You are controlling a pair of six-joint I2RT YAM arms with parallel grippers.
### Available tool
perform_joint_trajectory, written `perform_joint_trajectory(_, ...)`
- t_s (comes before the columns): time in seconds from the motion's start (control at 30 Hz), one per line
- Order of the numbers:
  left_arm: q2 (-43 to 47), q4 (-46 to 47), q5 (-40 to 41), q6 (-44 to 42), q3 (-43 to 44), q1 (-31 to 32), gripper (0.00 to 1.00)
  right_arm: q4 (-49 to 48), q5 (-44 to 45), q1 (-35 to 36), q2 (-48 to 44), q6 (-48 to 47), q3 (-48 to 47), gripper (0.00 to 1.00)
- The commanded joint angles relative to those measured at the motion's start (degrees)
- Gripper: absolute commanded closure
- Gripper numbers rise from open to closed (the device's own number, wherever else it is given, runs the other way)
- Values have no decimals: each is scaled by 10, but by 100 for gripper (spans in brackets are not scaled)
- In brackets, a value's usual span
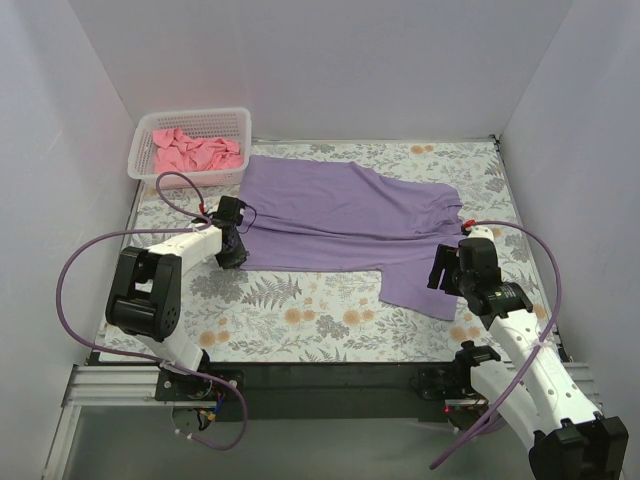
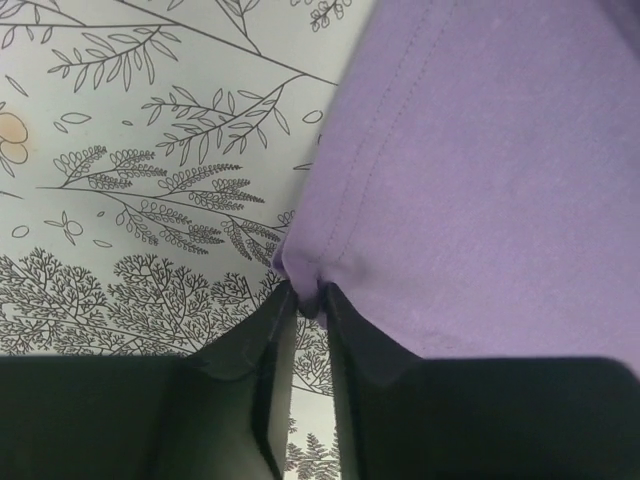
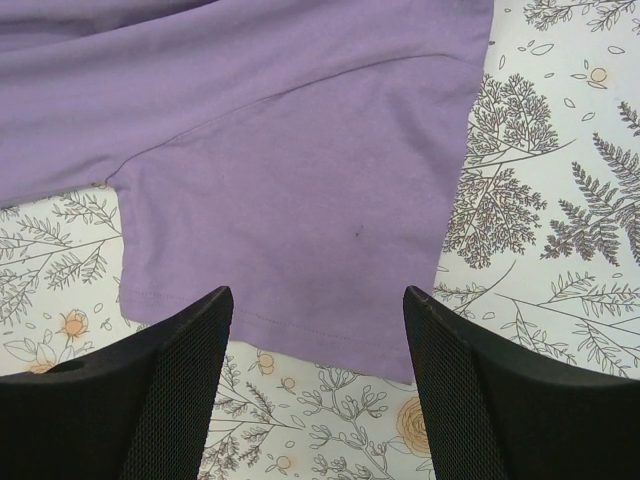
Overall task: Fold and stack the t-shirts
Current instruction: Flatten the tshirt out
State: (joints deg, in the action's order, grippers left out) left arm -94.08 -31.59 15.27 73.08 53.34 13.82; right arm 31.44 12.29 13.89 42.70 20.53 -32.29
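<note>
The lavender-purple t-shirt (image 1: 345, 215) lies spread on the floral tablecloth, its bottom hem to the left and a sleeve (image 1: 420, 285) hanging toward the front. My left gripper (image 1: 234, 252) is shut on the shirt's near-left hem corner (image 2: 305, 285); the fingers (image 2: 355, 335) pinch the cloth low on the table. My right gripper (image 1: 447, 272) is open, hovering above the sleeve's hem (image 3: 320, 335); its fingers (image 3: 190, 350) straddle the cloth edge. The salmon-pink t-shirt (image 1: 195, 152) lies crumpled in the basket.
The white mesh basket (image 1: 190, 120) stands at the back left corner. The floral tablecloth (image 1: 300, 310) covers the table. White walls close in the left, back and right sides. Purple cables loop beside both arms.
</note>
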Motion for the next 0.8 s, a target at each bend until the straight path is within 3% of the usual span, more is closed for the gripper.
perform_joint_trajectory(0.0,-20,-1,-5,-2,-15,-2,86,-21,8,-1,-5,-9,3,25)
perform_joint_trajectory(0.1,-11,-7,-9,-5,-18,-2,100,-20,8,0,-2,-8,2,25)
perform_joint_trajectory(0.4,74,-35,-10,-10,-37,-2,100,46,61,-10,55,28,-26,18)
perform_joint_trajectory(0.67,110,-11,-33,-32,-60,-2,100,82,43,-77,126,38,-35,25)
perform_joint_trajectory(0.77,116,-9,-35,-36,-55,-3,100,76,23,-98,157,36,-31,32)
